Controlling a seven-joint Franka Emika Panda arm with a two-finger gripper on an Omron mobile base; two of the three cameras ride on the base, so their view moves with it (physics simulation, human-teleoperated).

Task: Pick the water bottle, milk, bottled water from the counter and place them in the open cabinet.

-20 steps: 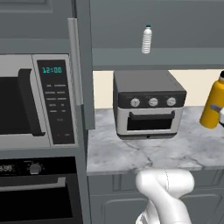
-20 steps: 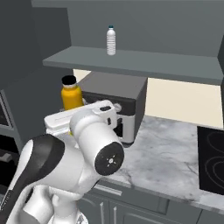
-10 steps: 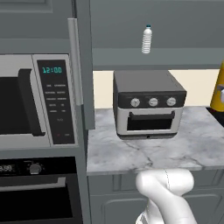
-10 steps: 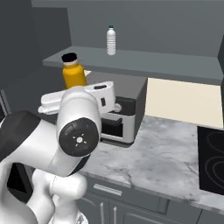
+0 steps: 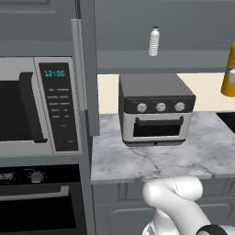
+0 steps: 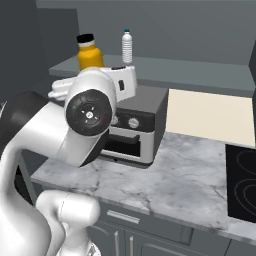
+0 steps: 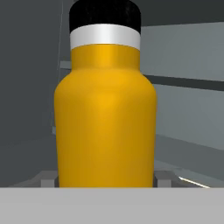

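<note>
My gripper [image 7: 105, 179] is shut on the water bottle [image 7: 105, 122], an orange-yellow cylinder with a black cap, held upright in the air. The same water bottle [image 6: 90, 52] rises above my white hand at about shelf height, and it sits at the right edge [image 5: 229, 75] of the left base view. The bottled water [image 5: 154, 41], clear with a small cap, stands upright on the shelf of the open cabinet [image 5: 183, 62]; it is also just right of the held bottle [image 6: 127, 46]. The marble counter [image 5: 151, 160] lies below. The milk is out of view.
A grey toaster oven [image 5: 156, 110] with three knobs stands on the counter under the shelf. A microwave [image 5: 36, 105] and a wall oven [image 5: 36, 202] are built in at the left. A black cooktop [image 6: 242, 185] lies at the counter's right end.
The arm has lifted the water bottle from beside the toaster oven up to shelf height. The bottled water and the rest have stayed put.
</note>
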